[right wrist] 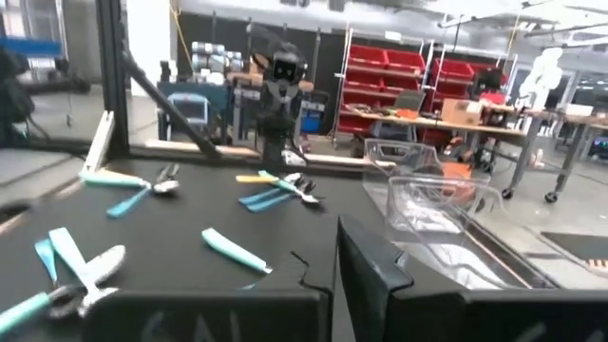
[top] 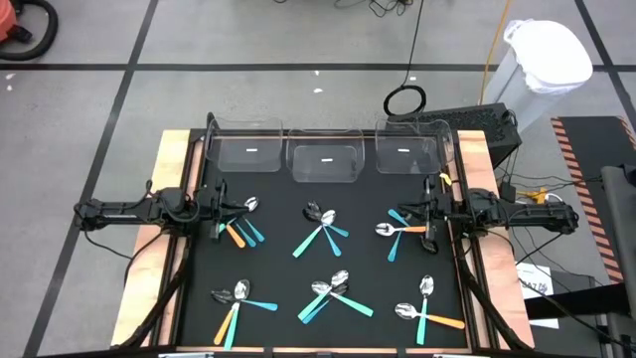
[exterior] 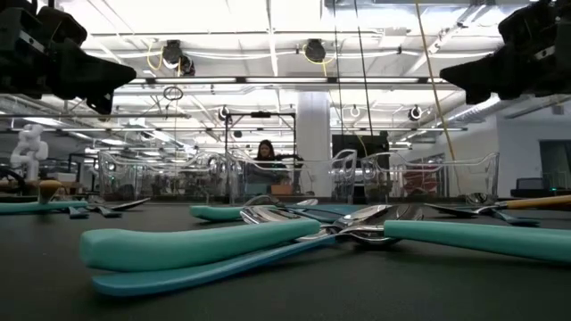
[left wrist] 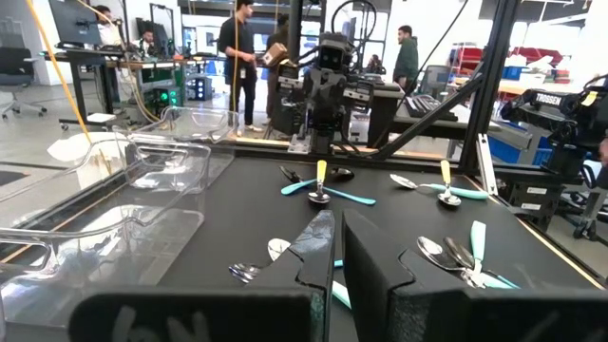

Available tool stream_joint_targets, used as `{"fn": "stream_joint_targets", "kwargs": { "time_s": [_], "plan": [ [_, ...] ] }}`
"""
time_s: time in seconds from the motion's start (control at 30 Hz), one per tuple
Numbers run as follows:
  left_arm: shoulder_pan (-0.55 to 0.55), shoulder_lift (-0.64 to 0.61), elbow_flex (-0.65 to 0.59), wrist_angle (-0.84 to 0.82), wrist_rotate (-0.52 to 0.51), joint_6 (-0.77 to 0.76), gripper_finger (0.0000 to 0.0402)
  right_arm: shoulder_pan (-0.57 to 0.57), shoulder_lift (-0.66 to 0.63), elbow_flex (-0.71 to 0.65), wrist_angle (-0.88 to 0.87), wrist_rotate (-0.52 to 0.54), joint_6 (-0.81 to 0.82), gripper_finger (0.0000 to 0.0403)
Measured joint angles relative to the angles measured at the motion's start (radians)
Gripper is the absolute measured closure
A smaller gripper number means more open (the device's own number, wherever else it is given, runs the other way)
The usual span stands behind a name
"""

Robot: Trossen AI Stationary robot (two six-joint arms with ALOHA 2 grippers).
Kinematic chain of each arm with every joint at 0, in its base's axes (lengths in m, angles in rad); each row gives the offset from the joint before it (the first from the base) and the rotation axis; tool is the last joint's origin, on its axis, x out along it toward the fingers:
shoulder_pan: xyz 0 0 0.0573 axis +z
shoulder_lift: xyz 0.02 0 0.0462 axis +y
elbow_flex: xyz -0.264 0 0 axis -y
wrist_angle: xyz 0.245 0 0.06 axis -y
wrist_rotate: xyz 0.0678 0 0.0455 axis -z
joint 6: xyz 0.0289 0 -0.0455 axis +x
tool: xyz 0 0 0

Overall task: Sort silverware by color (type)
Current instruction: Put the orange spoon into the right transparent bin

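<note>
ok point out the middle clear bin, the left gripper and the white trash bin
middle clear bin (top: 325, 162), high view, on its floor by the white label
left gripper (top: 221, 212), high view, at the shut fingertips
white trash bin (top: 545, 55), high view, on its bag-lined top

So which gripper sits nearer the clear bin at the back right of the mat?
The right gripper. It hovers just in front of the right clear bin, on the mat's right side. The left gripper is across the mat, below the left bin.

Black table (top: 283, 273) with scattered silverware (top: 321, 235), clear bins (top: 324, 159)
</note>
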Motion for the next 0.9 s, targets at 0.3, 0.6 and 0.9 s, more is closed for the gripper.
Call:
{"fn": "stream_joint_targets", "kwargs": {
  "time_s": [0.3, 0.6, 0.9],
  "plan": [
    [0.000, 0.000, 0.000, 0.000, 0.000, 0.000, 0.0375, 0.000, 0.000, 0.000, 0.055, 0.094, 0.415, 0.0390],
    [0.000, 0.000, 0.000, 0.058, -0.002, 0.052, 0.0375, 0.000, 0.000, 0.000, 0.051, 0.433, 0.900, 0.0390],
    [0.000, 0.000, 0.000, 0.305, -0.118, -0.164, 0.0375, 0.000, 0.000, 0.000, 0.040, 0.569, 1.069, 0.0390]
  ]
}}
